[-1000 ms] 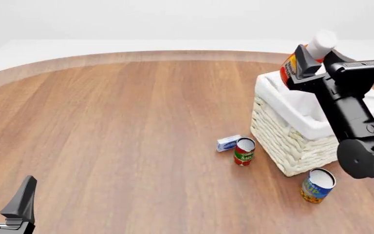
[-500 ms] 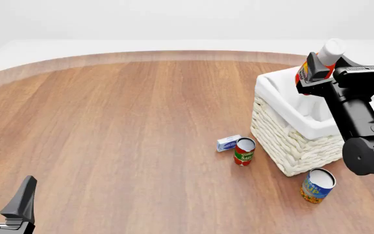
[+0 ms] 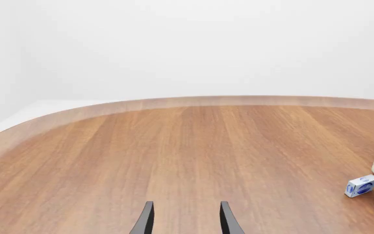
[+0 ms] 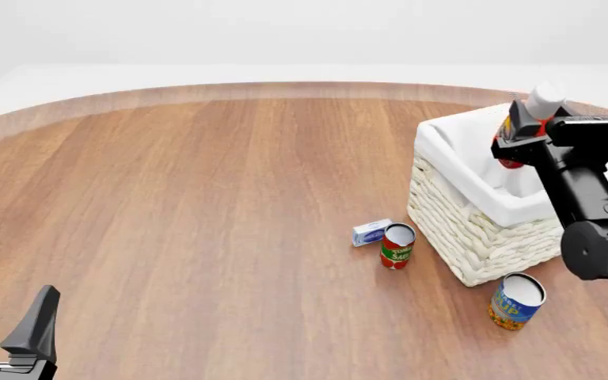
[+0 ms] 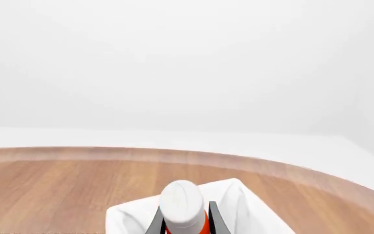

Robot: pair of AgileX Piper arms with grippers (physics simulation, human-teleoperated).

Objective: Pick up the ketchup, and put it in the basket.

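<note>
My right gripper (image 4: 518,136) pinches the red-orange, white-capped ketchup bottle (image 4: 526,119) above the whitish woven wicker basket (image 4: 473,226); next, I judge, lower and release.

White-capped red ketchup (image 4: 518,127) upright over the liner-lined wicker basket (image 4: 473,229)

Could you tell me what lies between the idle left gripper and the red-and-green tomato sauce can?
Only bare wooden tabletop separates the left gripper from the can, per the front view.

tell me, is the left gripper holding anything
No, the left gripper has its fingers spread open over bare wood of the table, with nothing between them.
</note>
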